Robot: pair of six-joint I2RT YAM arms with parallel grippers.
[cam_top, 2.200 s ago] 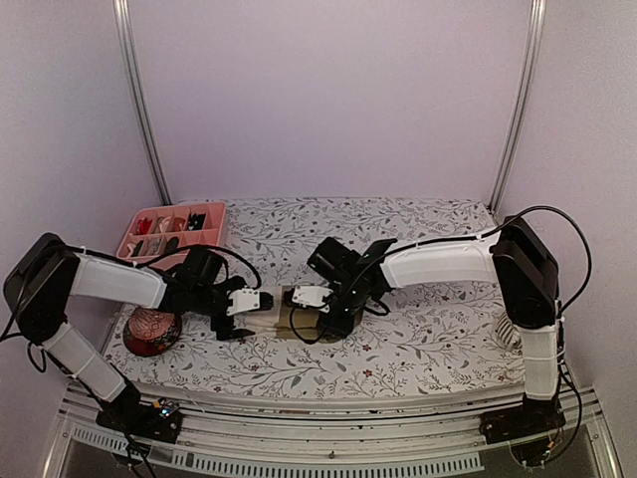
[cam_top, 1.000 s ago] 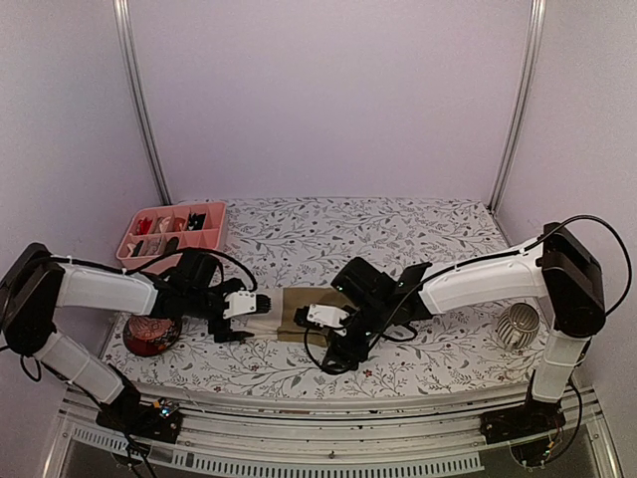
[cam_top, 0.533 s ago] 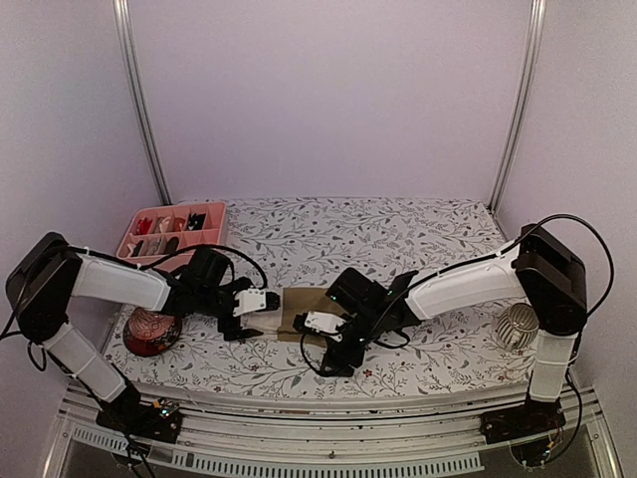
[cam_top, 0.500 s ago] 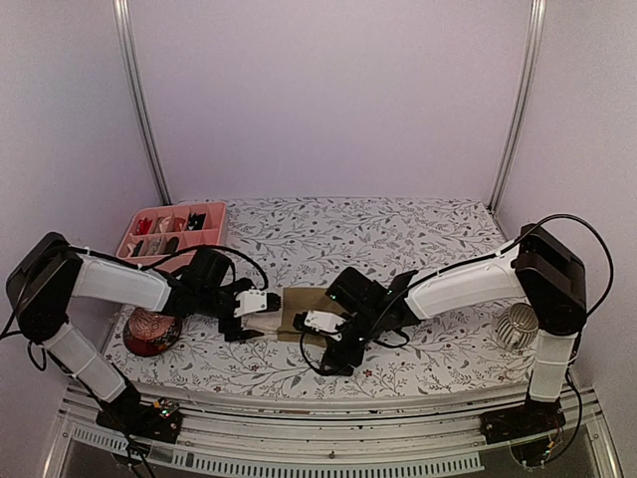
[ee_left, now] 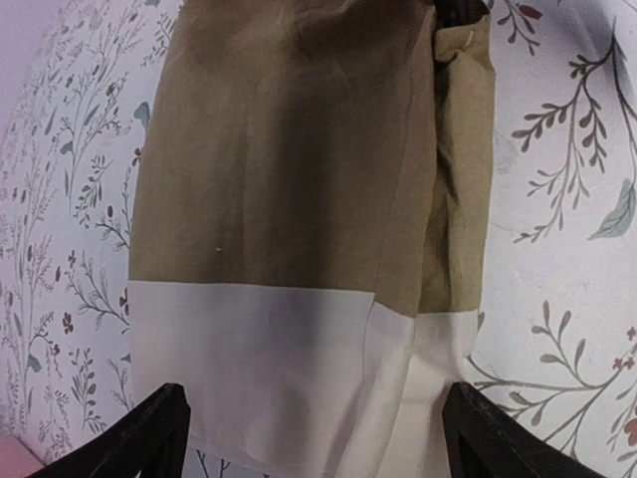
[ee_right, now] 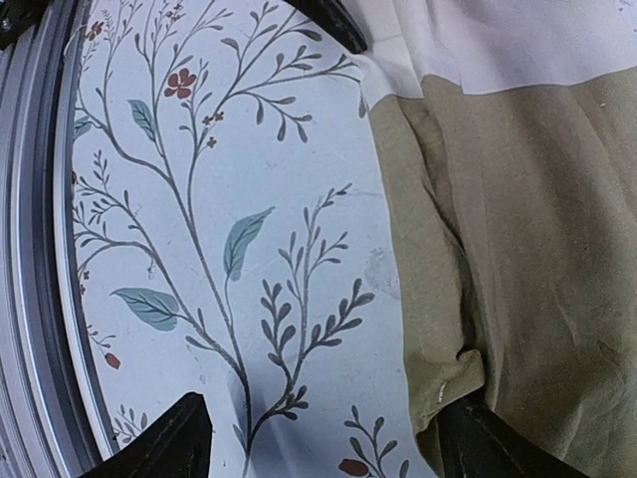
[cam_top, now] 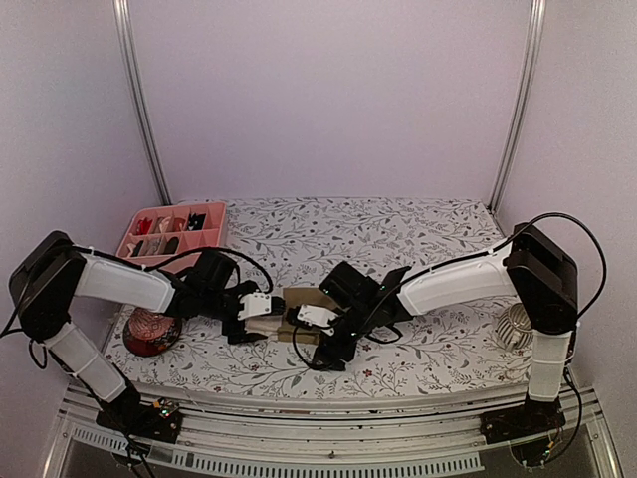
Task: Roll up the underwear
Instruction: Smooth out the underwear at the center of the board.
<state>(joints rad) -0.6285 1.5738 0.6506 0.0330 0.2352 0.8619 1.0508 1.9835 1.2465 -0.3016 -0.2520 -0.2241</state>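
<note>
**Underwear lies folded between two open grippers**

Tan-beige underwear lies on the tabletop, whose white covering is printed with thin leafy sprigs and small red flowers. From the left wrist, the underwear shows as soft, matte cloth folded lengthwise into a long rectangle. Its layers overlap along one side, and a smooth pale band runs across the end nearest that camera.

The left gripper sits at the underwear's left end. Its black fingers are spread wide, one tip off each corner of the pale band, pinching nothing. I cannot tell whether they touch the cloth.

The right gripper hangs at the underwear's near edge. Its fingers are also spread, with nothing between them. One is over bare tabletop just beside the underwear, and the other is over a puckered, stitched edge of the tan cloth.

A pink tray with small compartments stands well to the far left of the underwear. A round, glossy red bowl sits to the underwear's left, beyond the left gripper. A ribbed, round metal object rests well off to the underwear's right.
</note>
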